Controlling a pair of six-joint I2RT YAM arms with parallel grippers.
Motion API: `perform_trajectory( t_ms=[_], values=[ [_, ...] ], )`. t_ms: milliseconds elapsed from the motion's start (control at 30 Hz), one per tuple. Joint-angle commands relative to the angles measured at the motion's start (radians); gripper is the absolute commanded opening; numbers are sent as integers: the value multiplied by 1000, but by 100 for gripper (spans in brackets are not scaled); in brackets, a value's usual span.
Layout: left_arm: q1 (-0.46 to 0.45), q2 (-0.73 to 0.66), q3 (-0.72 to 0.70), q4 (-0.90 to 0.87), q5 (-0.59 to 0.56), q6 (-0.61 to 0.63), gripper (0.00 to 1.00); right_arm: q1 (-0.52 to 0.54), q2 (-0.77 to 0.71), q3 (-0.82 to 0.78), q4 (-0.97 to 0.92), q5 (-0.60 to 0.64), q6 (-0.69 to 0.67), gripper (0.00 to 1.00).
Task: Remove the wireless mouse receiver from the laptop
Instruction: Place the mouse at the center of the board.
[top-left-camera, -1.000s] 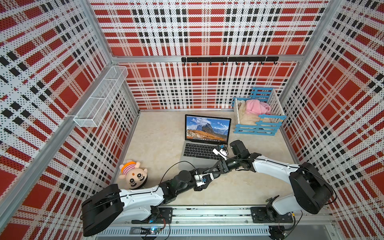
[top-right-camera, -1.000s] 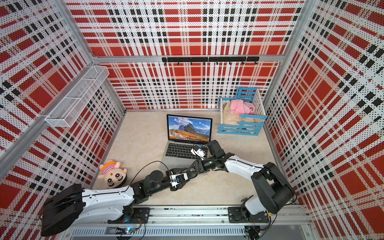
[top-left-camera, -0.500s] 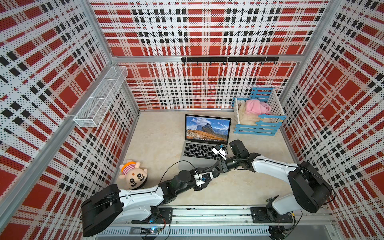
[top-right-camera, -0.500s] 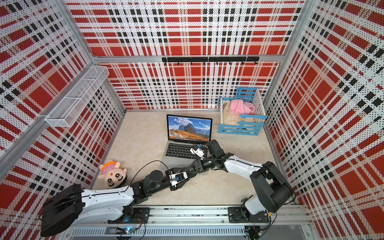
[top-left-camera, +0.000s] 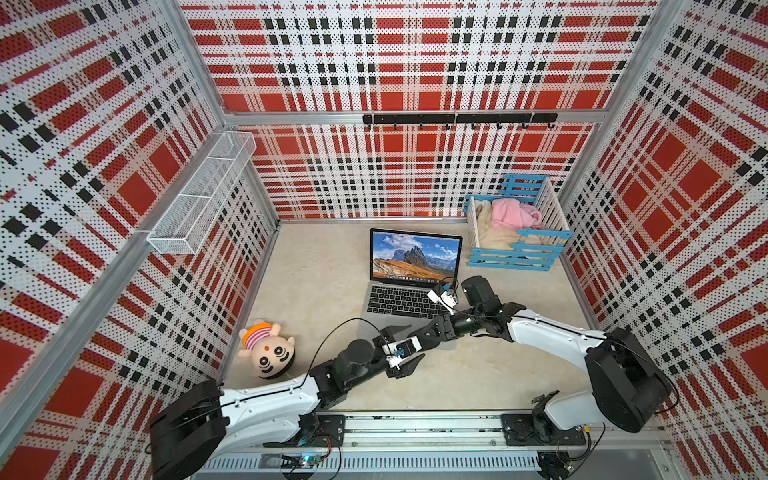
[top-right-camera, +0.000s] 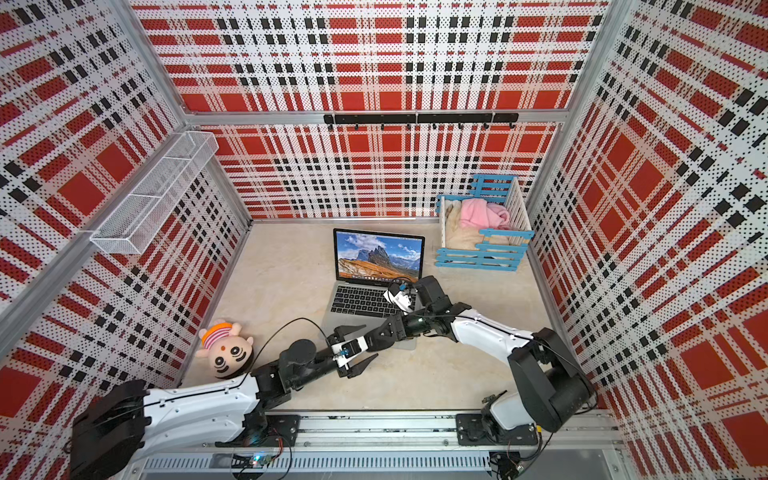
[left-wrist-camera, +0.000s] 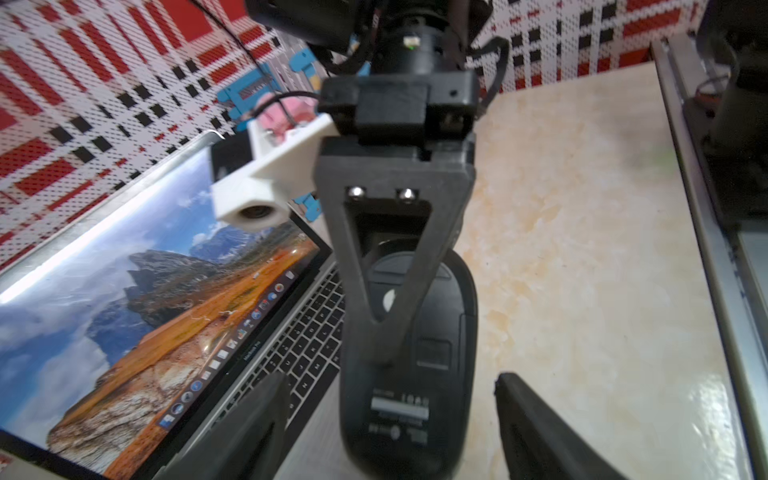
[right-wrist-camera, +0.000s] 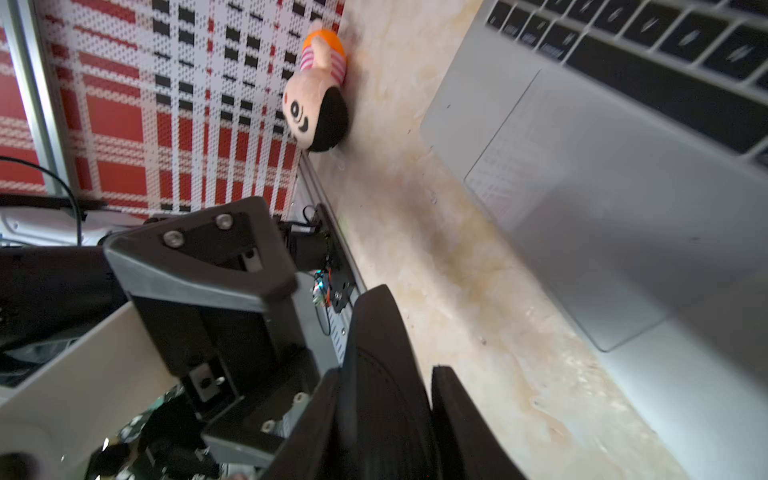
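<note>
Down at the bottom edge of both top views we start at the metal rail (top-left-camera: 415, 430), with both arms reaching up-frame from it. The left gripper (left-wrist-camera: 388, 380) sits just below centre in both top views, and we see it spread wide. In the left wrist view its two dark fingers (left-wrist-camera: 257, 428) stand one on each side of the black mouse (left-wrist-camera: 444, 316), with a clear gap both ways, gripping nothing. Nose to nose with it is the right gripper (right-wrist-camera: 386, 372), and that one is pinching the mouse. The right wrist view shows the curved black shell squeezed between its two fingers, and the left wrist view shows the mouse's underside facing the camera. All this is held over the near right part of the laptop (top-left-camera: 401, 301).

Off to the left, by the side wall, the plush doll (top-left-camera: 268, 349) lies on the beige table (top-left-camera: 324, 266). The laptop itself sits open at mid-frame, screen upright, mountain wallpaper lit. The wireless mouse receiver we cannot pick out in any view, and part of the laptop's right edge is hidden behind the right wrist. Further back at right, the blue slatted crate (top-left-camera: 513, 261) holds a pink cloth (top-left-camera: 513, 214). On the back wall there is a black hook rail (top-left-camera: 457, 119), and high on the left wall a white mesh basket (top-left-camera: 199, 195).
</note>
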Motion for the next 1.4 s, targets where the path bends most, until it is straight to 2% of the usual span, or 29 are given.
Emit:
perform_trajectory(
  t_ms=[0, 133, 300, 400, 500, 600, 700, 800, 900, 1000, 1100, 1200, 1367],
  values=[
    [66, -136, -51, 102, 29, -131, 88, -44, -122, 61, -194, 249, -84, 19],
    [153, -279, -98, 121, -22, -242, 90, -22, -200, 143, -438, 667, -166, 17],
    [246, -311, -88, 73, -73, -389, 89, 87, -179, 212, -619, 1205, -185, 17],
    [323, -290, -52, 10, -60, -498, 89, 174, -81, 267, -727, 1507, -158, 17],
    [403, -238, -10, -59, -16, -578, 88, 232, 72, 330, -820, 1720, -121, 17],
    [450, -204, 3, -80, 20, -614, 88, 266, 257, 389, -924, 1864, -59, 17],
    [459, -233, -15, -82, 14, -624, 88, 281, 408, 421, -972, 1934, -17, 17],
    [467, -284, -34, -95, -2, -629, 88, 295, 483, 416, -902, 1922, -49, 18],
    [468, -319, -49, -110, -14, -632, 88, 295, 510, 405, -832, 1903, -76, 21],
    [467, -330, -56, -119, -14, -634, 88, 295, 542, 400, -796, 1890, -104, 29],
    [468, -335, -57, -122, -18, -633, 88, 295, 566, 397, -775, 1886, -121, 32],
    [468, -340, -56, -127, -24, -633, 88, 295, 574, 376, -738, 1869, -136, 39],
    [468, -351, -59, -133, -41, -632, 88, 294, 584, 354, -686, 1831, -153, 44]
  ],
)
